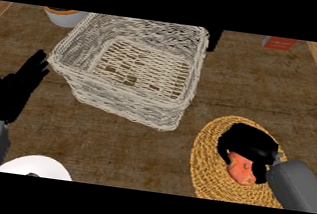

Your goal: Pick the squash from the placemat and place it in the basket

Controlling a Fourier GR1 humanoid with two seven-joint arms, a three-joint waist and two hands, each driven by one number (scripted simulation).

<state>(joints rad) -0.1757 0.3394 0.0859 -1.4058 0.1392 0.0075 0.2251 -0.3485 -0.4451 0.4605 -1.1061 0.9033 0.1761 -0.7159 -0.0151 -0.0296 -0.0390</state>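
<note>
The left hand (6, 90) rests near the view's left edge, fingers straight and pointing up, holding nothing. The white wicker basket (133, 70) stands on the brown bench (261, 87) at centre. On the right, the right hand (251, 145) bends down over the round woven placemat (210, 161), fingers curled around the orange squash (242, 169), which lies on the mat. No writing is readable
</note>
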